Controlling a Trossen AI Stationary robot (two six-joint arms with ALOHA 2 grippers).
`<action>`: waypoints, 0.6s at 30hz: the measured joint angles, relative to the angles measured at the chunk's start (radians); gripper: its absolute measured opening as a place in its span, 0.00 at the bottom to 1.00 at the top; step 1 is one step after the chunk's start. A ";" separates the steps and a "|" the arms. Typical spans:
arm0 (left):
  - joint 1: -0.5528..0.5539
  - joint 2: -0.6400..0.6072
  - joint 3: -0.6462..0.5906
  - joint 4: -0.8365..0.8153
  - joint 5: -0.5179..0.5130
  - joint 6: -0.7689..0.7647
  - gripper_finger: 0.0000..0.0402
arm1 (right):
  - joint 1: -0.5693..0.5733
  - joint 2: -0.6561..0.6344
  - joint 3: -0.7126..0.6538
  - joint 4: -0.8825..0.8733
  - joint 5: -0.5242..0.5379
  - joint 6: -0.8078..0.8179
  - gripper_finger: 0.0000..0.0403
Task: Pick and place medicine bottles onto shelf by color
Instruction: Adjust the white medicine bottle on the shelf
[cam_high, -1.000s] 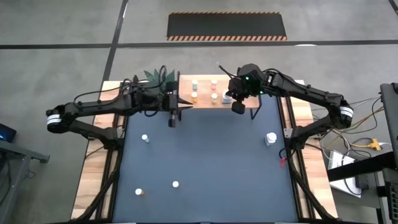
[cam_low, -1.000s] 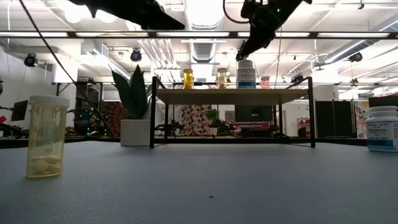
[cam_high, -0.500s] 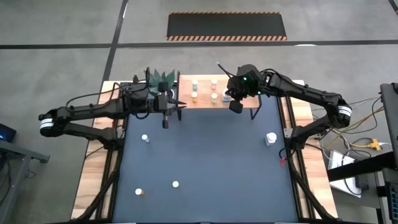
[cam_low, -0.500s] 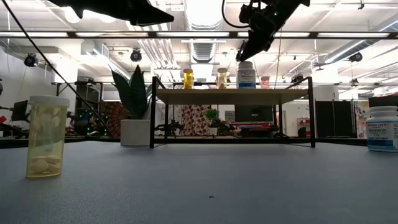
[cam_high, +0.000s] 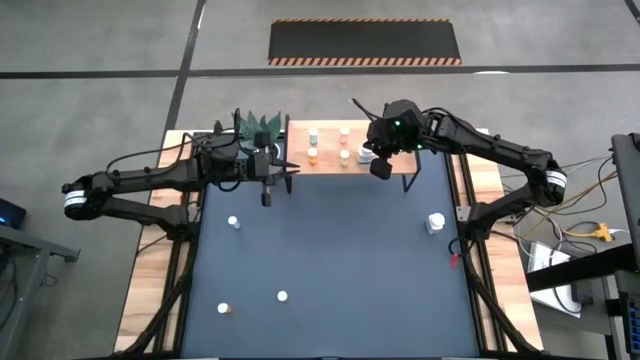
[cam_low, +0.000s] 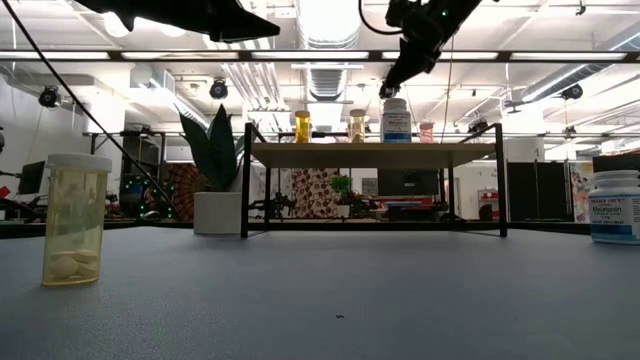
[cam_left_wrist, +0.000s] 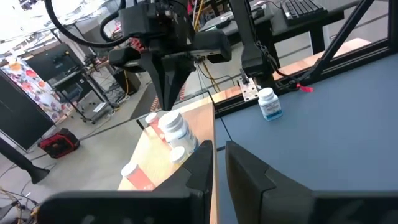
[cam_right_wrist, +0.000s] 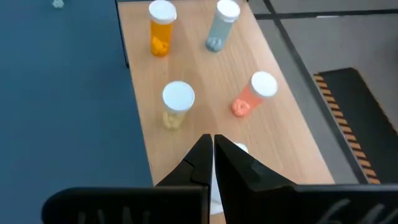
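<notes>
Table (cam_high: 330, 250): dark blue top with wood edging, carrying everything listed here.

Shelf (cam_high: 325, 158): light-wood board on thin black legs, at the table's far edge, middle. It is the sorting destination, and the bottles on it are each a different colour.

My right gripper (cam_high: 381, 168): above the shelf's right end and its near edge, fingers pressed together, holding nothing. A large white bottle (cam_low: 396, 119) stands on the shelf beneath it; I judge it just delivered.

My left gripper (cam_high: 266, 192): over the table just off the shelf's left end, fingers close together with a thin gap, holding nothing; waiting.

White bottle, blue label (cam_high: 436, 222): near the table's right edge, not yet sorted.

Yellow-bodied bottle (cam_low: 74, 234): on the table close to the low camera, unsorted.

Shelved bottles: orange (cam_right_wrist: 161, 28), grey-blue (cam_right_wrist: 221, 26), pale yellow (cam_right_wrist: 176, 105), pink-red (cam_right_wrist: 252, 94), all white-capped, upright, well apart.

Loose small bottles: one (cam_high: 233, 222) toward the table's left edge, two (cam_high: 282, 296) (cam_high: 223, 309) toward its near edge, awaiting pickup.
</notes>
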 joint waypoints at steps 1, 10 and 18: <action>0.000 0.000 0.000 0.000 0.000 0.000 0.07 | 0.000 0.001 -0.001 0.001 0.008 0.000 0.02; 0.000 0.000 0.000 0.000 -0.002 0.001 0.07 | 0.000 0.028 -0.008 -0.055 0.072 0.018 0.02; 0.000 0.001 -0.001 0.000 -0.002 0.001 0.07 | 0.000 0.019 -0.007 -0.084 0.074 0.052 0.02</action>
